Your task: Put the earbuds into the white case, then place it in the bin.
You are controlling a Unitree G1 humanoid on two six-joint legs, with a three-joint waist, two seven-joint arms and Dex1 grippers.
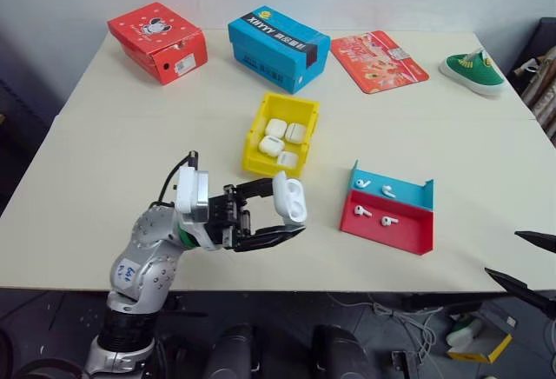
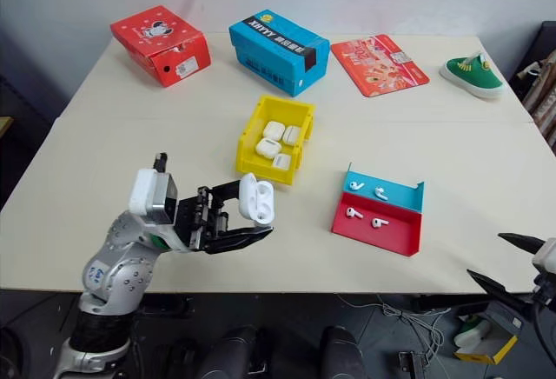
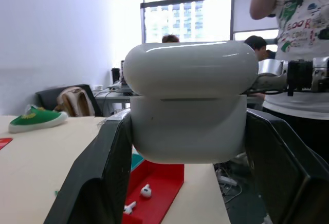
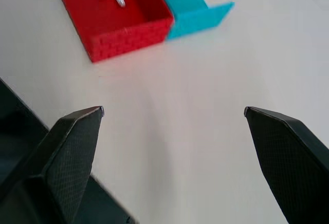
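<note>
Pinching a glossy white rounded earbud case between its two black fingers, the left gripper hovers above the near part of the cream table, pointing to the right; the case's lid is open, as the two eye views show. Just beyond it, near the middle of the table, sits the small bright yellow open-top plastic bin, holding four more white cases. To the right of the held case lies a red and blue angled tray with four tiny white earbuds in it, two on the blue part and two on the red. The right gripper hangs at the near right edge of the table, its fingers spread wide with nothing between them, well apart from the tray. Along the far side stand a red cardboard shoebox, a blue cardboard shoebox, a flat red lid and a green sneaker.
</note>
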